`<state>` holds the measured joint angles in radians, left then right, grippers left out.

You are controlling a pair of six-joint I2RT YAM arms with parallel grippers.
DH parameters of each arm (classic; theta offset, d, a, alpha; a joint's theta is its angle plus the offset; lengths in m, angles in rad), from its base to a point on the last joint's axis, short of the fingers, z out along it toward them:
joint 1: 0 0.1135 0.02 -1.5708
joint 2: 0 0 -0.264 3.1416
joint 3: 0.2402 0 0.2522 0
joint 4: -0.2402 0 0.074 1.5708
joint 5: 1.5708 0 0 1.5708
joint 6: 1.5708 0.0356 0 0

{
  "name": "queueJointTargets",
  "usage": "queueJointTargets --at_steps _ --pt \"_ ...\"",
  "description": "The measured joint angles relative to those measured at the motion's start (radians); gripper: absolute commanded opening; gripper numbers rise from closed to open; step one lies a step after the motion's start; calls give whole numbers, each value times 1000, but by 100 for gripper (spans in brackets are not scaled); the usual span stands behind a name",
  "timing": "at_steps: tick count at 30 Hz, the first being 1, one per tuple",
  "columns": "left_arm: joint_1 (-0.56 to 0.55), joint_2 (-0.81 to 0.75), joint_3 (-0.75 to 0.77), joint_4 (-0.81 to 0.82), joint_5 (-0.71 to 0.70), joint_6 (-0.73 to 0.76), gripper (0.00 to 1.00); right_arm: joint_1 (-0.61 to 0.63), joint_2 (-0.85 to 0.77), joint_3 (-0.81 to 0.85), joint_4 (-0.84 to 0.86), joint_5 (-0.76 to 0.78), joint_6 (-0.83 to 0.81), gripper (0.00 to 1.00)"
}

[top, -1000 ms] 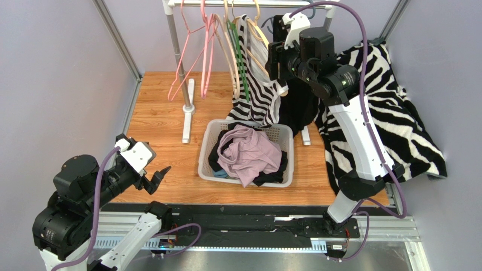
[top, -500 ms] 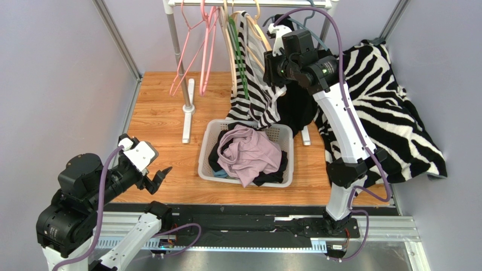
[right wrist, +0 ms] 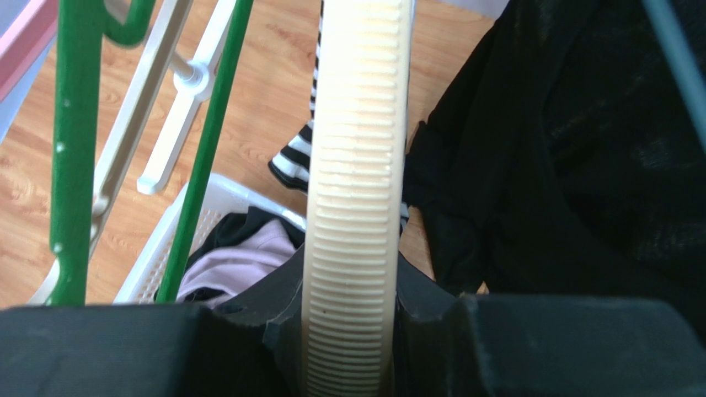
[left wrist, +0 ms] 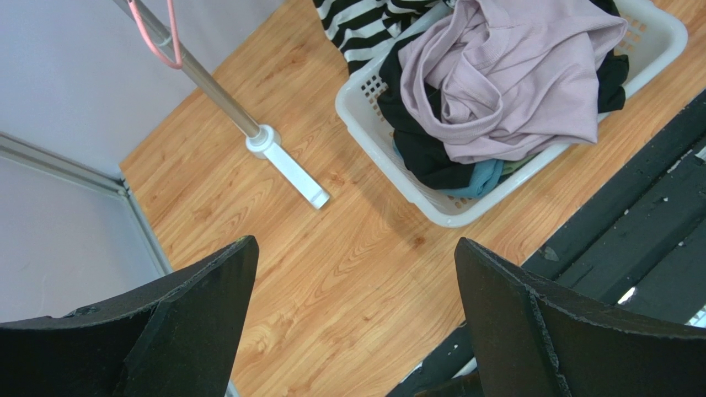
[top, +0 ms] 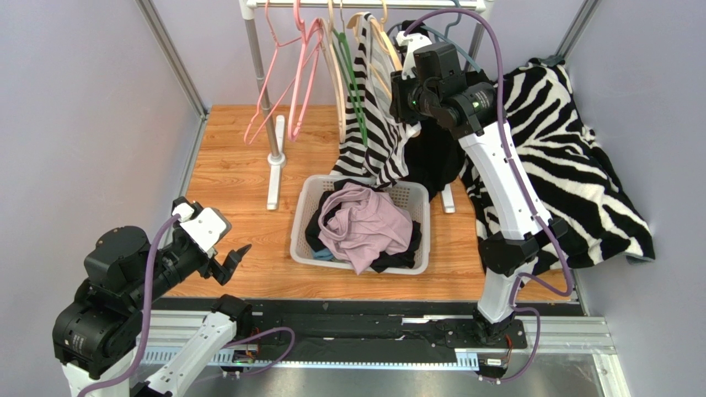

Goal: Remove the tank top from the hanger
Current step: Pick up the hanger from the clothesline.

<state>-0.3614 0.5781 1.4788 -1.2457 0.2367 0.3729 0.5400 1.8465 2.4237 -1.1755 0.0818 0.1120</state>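
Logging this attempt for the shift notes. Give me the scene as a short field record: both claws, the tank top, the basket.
left claw: open, empty, raised at the near left
right claw: shut on cream hanger
tank top: zebra-striped, hanging on the rack, hem reaching the basket
basket: white, lilac garment on top
task status: tank top not yet off

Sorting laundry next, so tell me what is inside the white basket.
A pale purple garment lies on top in the basket, black clothes under it, and a blue scrap by the near wall. Whatever lies below, and the basket's floor, is covered.
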Motion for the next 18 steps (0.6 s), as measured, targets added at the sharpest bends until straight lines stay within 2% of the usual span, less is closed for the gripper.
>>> queueJointTargets --at_steps 10,18 --pt "10 -26 -1 -1 -10 0 97 16 -127 -257 299 114 -31 0" --pt "10 -27 -1 0 -11 1 97 43 -194 -371 462 162 -104 0"
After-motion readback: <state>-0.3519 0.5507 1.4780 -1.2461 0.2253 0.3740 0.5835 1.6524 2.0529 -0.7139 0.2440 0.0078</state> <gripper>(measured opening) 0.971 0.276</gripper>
